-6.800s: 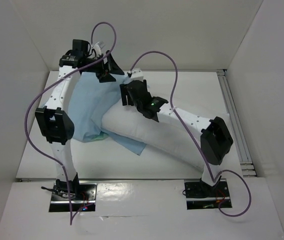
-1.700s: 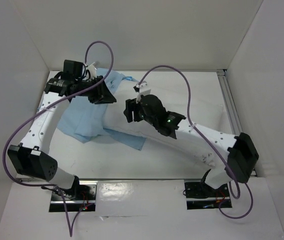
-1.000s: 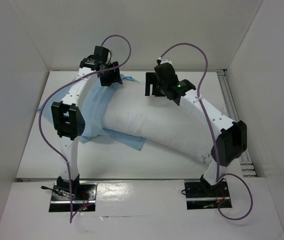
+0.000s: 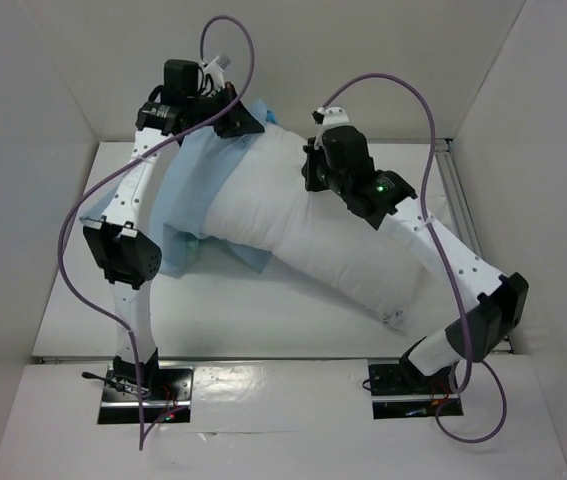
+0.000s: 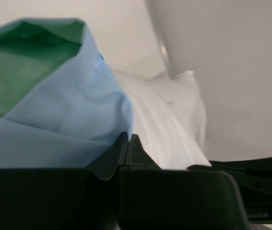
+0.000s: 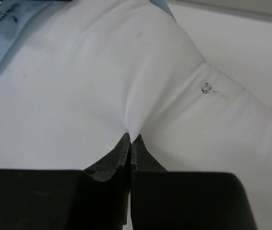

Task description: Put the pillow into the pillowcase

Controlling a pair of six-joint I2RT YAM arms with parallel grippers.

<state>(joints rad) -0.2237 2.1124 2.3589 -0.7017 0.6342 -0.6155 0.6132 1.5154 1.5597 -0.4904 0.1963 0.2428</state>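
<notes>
Both arms stretch toward the far wall. The left arm climbs steeply from its base, elbow bent near the left edge of the table (image 4: 263,310), with its claw (image 4: 235,120) raised at the far side. The right arm runs diagonally from near right, and its claw (image 4: 313,168) meets the far edge of the pillow (image 4: 303,225). The pillow lies aslant from near right to far centre, its far-left end against the pillowcase (image 4: 188,190). That cloth is spread on the left, and a blue flap of it shows under the pillow's near edge. From above, it cannot be told whether the pillow is inside.

Only the left wrist view shows that claw clamped on a light-blue fold of pillowcase, with the green face showing above. Only the right wrist view shows the other claw pinching a tuck of white pillow fabric, creases fanning from it.
</notes>
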